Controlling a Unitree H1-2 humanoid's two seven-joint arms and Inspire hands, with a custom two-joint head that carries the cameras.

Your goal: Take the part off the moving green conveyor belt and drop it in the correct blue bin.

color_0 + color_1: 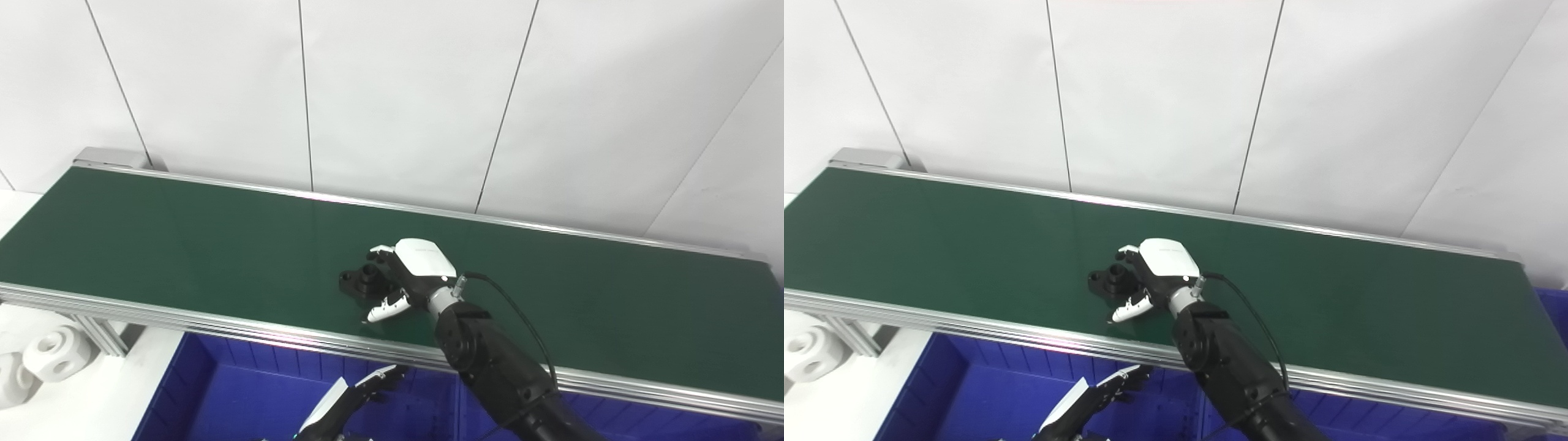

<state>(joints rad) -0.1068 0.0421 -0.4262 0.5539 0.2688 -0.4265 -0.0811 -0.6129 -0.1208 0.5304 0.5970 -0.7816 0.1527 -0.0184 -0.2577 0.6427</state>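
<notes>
Long dark green conveyor belt (184, 245) with aluminium side rails, running in front of white panelled wall (398, 92). Deep blue plastic bin (202, 392) below near rail, second blue bin (1552, 306) at far right end. White chunky parts with round holes (43, 361) on white table at left. Small black flanged part (361, 282) mid-belt. Right hand (404, 275) on belt, touching part, fingers curled around it, thumb spread toward near rail; firm grip or not, cannot tell. Left hand (355, 395) low over bin, fingers extended, holding nothing
</notes>
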